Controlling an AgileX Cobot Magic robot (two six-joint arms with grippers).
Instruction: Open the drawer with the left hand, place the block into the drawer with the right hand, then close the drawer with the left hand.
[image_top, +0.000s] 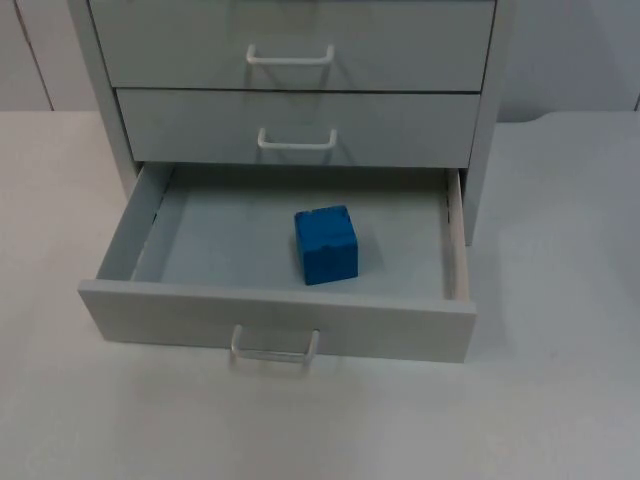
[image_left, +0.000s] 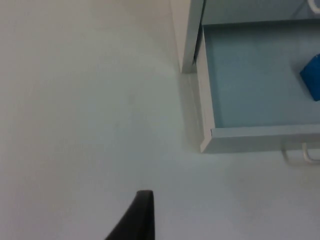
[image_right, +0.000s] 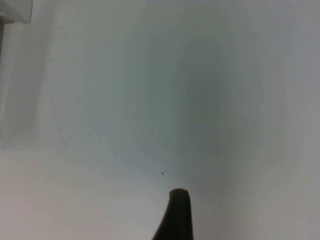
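The left gripper (image_left: 137, 220) hangs above the table with one black fingertip in its wrist view, and the right gripper (image_right: 176, 217) likewise hangs over the table, one dark fingertip showing, neither holding anything visible

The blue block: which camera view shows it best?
The top view shows the blue block best: it appears whole, resting on the floor of the open bottom drawer. The left wrist view catches just one edge of the block inside the drawer. The right wrist view looks onto the white table.
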